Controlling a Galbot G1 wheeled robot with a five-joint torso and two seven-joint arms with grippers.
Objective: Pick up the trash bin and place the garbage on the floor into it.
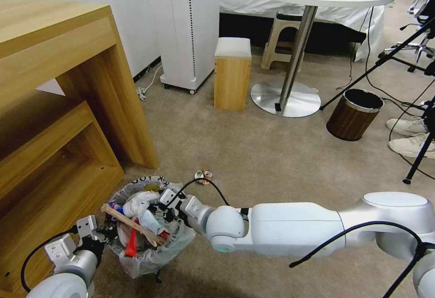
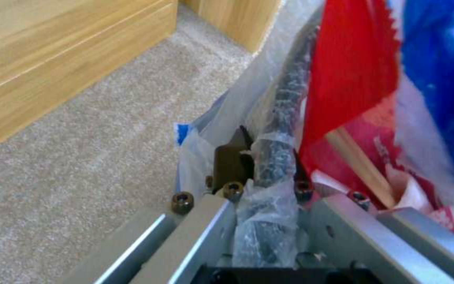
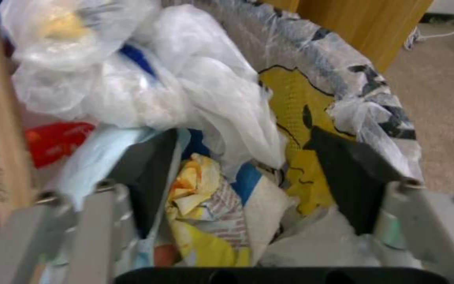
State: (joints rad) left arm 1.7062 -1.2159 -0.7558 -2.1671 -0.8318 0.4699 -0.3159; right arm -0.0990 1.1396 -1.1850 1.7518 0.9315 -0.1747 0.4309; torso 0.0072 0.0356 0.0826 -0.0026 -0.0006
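Head view: garbage (image 1: 140,225) lies under right claw (image 1: 168,207).

Your left hand (image 1: 97,233) is clamped on the trash bin (image 1: 149,255) rim, with the wooden shelf unit (image 1: 59,121) close on its outer side. Your right hand (image 1: 168,206) sits spread open over the bin, heaped garbage (image 1: 138,218) right under it. Beyond it lies a crushed can (image 1: 203,176) on open carpet (image 1: 272,153); the brown bin (image 1: 354,114) stands well apart
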